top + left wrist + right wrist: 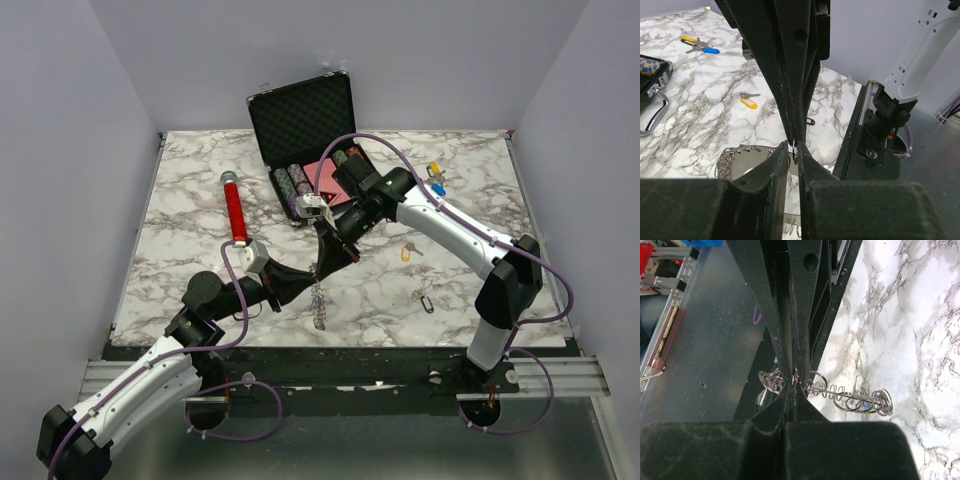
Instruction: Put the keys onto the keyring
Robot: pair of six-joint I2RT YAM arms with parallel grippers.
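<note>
Firstly, top external view. The black case point(300, 115) stands open at the far side of the marble desk point(220, 252). Both arms meet in front of the case, nearer the arm bases. The keyring point(320, 305) hangs there beneath the left fingers point(295, 278) and right fingers point(338, 248), with its linked coils trailing toward the desk. Three lots of tagged keys lie loose on the desk, all right of the case. A yellow and blue pair point(435, 177) lies level with the case. A yellow-tagged key point(407, 252) and a black-tagged key point(427, 302) lie nearer the arm bases. A red cylinder point(235, 210) lies left of the case.

Left wrist view. The left fingers point(775, 170) stand a narrow slit apart, with light showing through. The ring's wire sits at their tips; whether they bear on it cannot be told. The right fingers point(790, 75) come down from above to the same spot. Part of the keyring point(740, 152) shows beside the tips, and a corner of the case point(650, 75) shows at the frame's left edge.

Right wrist view. The right fingers point(770, 412) are pressed together, clamped on a loop of the keyring point(855, 401). Its coils string out to one side. The left fingers point(762, 300) meet them tip to tip.
</note>
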